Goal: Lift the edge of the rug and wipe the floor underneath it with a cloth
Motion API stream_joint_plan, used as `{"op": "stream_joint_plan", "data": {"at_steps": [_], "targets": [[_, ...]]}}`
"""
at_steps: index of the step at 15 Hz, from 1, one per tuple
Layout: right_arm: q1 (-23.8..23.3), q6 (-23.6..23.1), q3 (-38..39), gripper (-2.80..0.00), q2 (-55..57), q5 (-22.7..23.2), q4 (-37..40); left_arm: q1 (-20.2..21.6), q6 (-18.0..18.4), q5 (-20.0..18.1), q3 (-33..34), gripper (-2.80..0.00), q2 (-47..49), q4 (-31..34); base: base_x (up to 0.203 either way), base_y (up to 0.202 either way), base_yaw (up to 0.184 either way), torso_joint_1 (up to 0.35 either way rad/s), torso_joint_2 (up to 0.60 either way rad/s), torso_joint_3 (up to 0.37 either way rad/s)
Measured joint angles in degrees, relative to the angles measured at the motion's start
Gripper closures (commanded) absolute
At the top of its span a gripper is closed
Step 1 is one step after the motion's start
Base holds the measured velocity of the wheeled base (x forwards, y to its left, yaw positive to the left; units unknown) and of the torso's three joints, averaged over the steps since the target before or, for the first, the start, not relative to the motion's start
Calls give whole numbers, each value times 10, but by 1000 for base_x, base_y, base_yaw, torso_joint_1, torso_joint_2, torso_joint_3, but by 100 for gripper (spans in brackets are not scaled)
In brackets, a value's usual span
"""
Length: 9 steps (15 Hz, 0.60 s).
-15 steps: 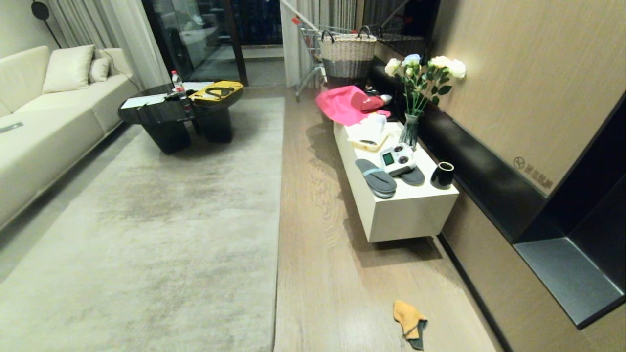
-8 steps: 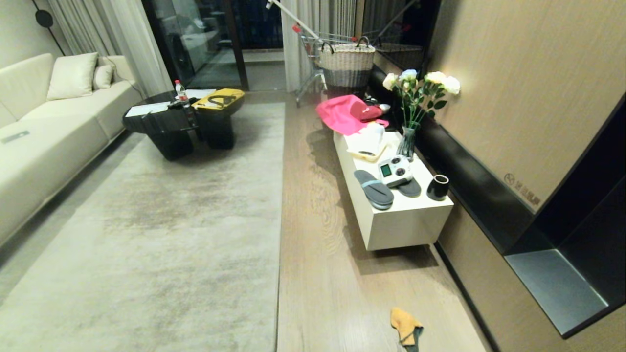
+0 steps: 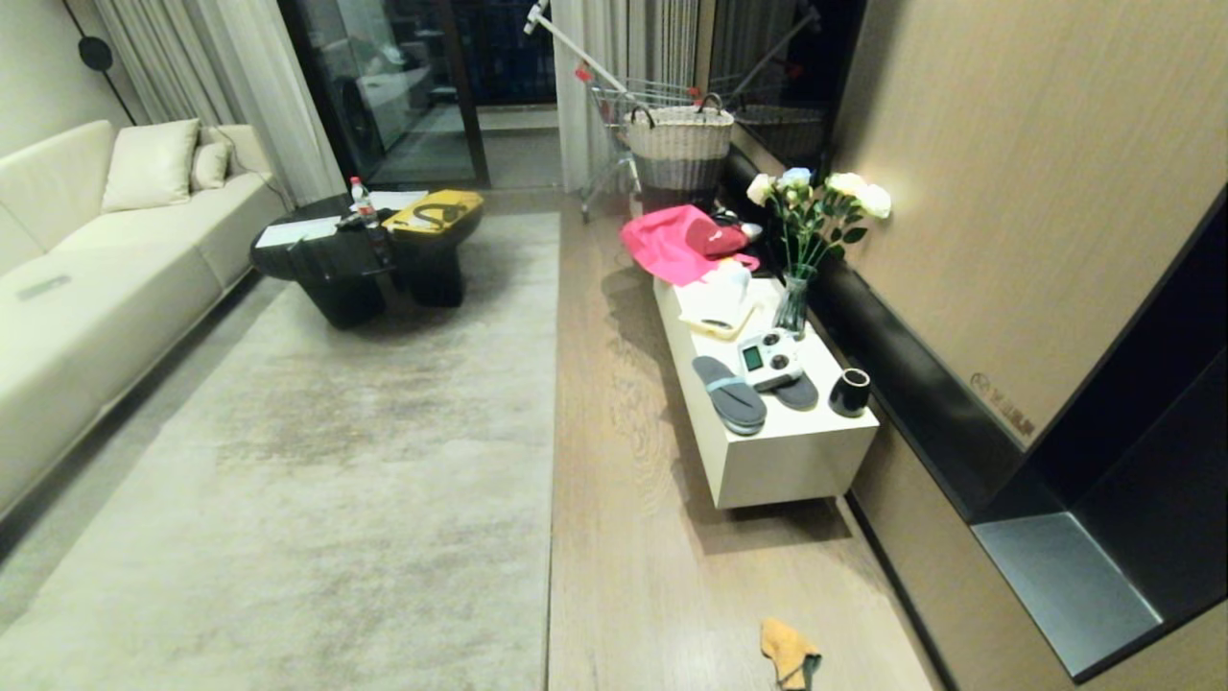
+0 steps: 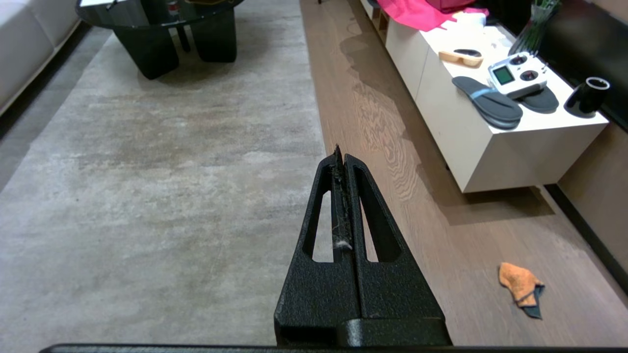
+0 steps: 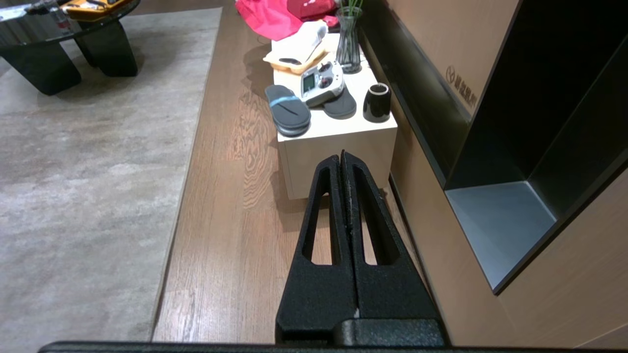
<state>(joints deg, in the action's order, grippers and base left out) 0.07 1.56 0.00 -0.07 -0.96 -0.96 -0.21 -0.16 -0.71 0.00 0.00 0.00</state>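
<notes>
One cloth [image 3: 787,653], one rug [image 3: 336,461], two slippers [image 3: 729,393].

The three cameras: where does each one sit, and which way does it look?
Head view: high up, looking forward and down over the rug edge, the floor and the cloth; no arm shows.
Left wrist view: behind the left gripper, jaws shut, facing the rug edge.
Right wrist view: behind the right gripper, jaws shut, facing the white bench.
All share the bench.

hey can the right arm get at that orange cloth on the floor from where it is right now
Probably not yet. The cloth lies on bare floor with nothing blocking it, but the right gripper, shut and empty, hangs well above it, so the robot likely must lower first.
</notes>
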Motion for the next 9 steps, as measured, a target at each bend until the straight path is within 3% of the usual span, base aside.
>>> {"op": "stream_joint_plan", "data": {"at_steps": [9], "targets": [[0, 1, 0, 0, 0, 0, 0, 0, 0, 0, 0, 0, 0, 0, 0, 0, 0, 150, -359, -207]]}}
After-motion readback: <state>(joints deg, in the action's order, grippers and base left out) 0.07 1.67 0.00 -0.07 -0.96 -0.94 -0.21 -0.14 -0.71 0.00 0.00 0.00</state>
